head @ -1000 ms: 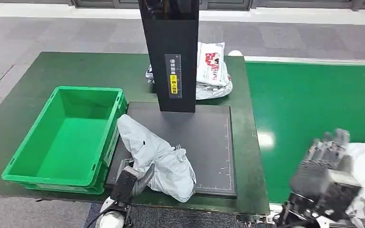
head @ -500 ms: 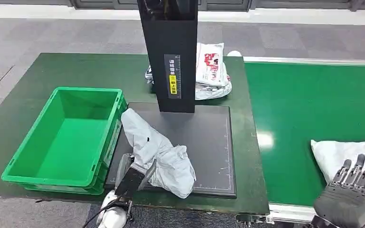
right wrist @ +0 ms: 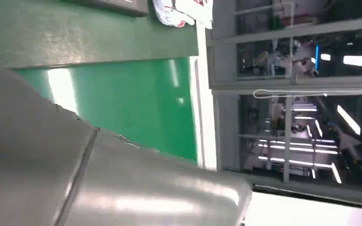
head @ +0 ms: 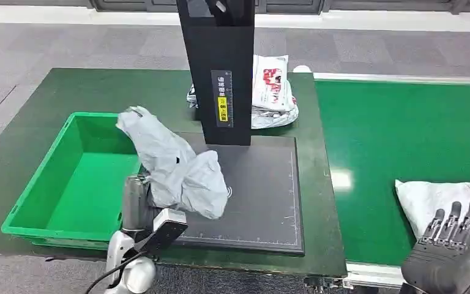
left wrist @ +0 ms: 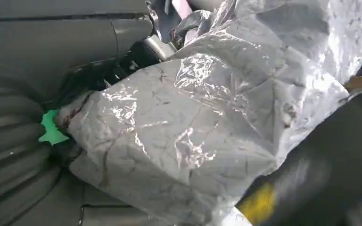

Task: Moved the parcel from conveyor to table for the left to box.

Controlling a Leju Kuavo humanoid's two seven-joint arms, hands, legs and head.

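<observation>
The grey parcel (head: 174, 165) hangs left of centre in the head view, gripped from below by the left hand (head: 139, 205), its upper end leaning over the far right corner of the green box (head: 40, 190). It sags and folds around the hand, and in the left wrist view its skin is crinkled, shiny film (left wrist: 193, 122), so I judge it light, soft and somewhat slippery, with loose contents that shift. A grip bunching the film around the thick middle should hold better than a pinch at a thin end, which could slide out.

At the lower right, the right hand (head: 456, 242) holds nothing, fingers apart and pointing up, just beside a white parcel (head: 434, 199) lying on the green conveyor (head: 398, 135).

The dark green table (head: 49, 92) carries a black mat (head: 269, 184) with a black upright post (head: 220, 73) and a heap of bags (head: 272, 92) behind it. Grey carpet tiles run across the top of the frame.
</observation>
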